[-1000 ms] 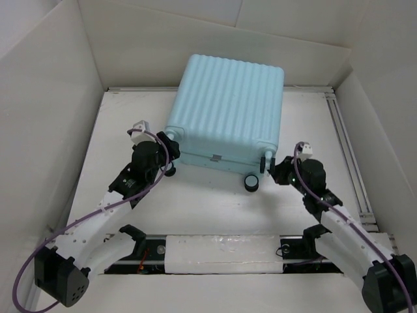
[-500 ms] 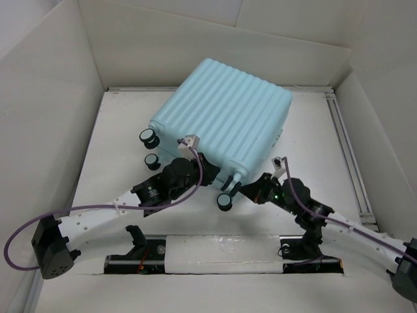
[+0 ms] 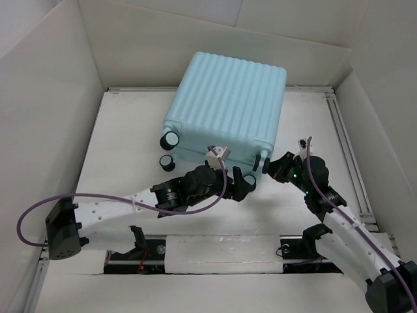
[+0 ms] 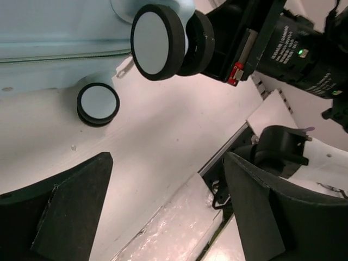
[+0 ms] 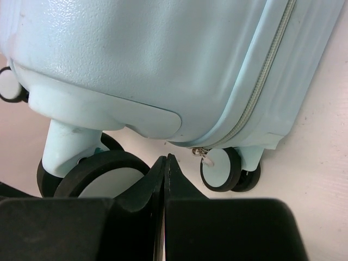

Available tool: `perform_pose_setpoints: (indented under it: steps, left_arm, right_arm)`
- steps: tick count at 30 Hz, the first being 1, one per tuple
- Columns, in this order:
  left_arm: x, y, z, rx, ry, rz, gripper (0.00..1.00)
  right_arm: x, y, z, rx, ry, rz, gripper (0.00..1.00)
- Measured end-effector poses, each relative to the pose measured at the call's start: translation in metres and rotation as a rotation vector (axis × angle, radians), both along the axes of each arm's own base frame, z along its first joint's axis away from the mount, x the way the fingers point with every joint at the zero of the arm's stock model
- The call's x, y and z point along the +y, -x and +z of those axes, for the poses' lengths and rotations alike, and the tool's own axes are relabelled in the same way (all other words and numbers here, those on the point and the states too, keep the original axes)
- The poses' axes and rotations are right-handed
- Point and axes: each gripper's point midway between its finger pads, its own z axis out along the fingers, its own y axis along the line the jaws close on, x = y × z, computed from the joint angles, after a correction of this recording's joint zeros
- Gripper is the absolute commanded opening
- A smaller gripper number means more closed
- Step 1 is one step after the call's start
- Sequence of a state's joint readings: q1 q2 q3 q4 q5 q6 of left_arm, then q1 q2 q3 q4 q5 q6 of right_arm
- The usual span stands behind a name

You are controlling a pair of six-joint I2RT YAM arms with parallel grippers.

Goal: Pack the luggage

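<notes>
The luggage, a pale aqua ribbed hard-shell suitcase, lies shut on the white table with its caster wheels facing the arms. My left gripper is at its near right corner, open, with nothing between the fingers; one caster is just beyond the tips and another caster stands further left. My right gripper is shut and empty just right of that corner. In the right wrist view its tips point at the underside of the luggage, near the zipper pull and a caster.
White cardboard walls enclose the table on the left, back and right. An aluminium rail runs along the right side. A taped white strip covers the arms' base rail at the near edge. The two grippers are close together.
The luggage swung askew and has turned back square. My left arm moved from the luggage's left corner to its near right corner, and its gripper closed, then opened again. The right gripper stayed shut.
</notes>
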State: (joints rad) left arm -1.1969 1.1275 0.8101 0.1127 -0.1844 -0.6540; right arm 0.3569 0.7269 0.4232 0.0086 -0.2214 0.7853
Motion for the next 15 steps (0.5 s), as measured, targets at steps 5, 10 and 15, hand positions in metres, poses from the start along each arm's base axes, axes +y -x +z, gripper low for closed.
perform_pose_setpoints:
  steps: [5,10,15]
  left_arm:
    - [-0.035,-0.003,-0.003,-0.013,-0.045,-0.034,0.81]
    - [-0.049,-0.009,0.010,-0.047,-0.039,-0.020,0.86]
    - [-0.061,-0.025,0.029,-0.082,-0.057,0.029,0.86]
  right_arm:
    - [0.003,0.001,-0.003,-0.022,-0.003,0.008,0.00]
    - [0.001,0.002,-0.006,-0.060,0.026,-0.019,0.04]
    - [-0.008,-0.003,-0.013,-0.074,0.085,-0.061,0.50]
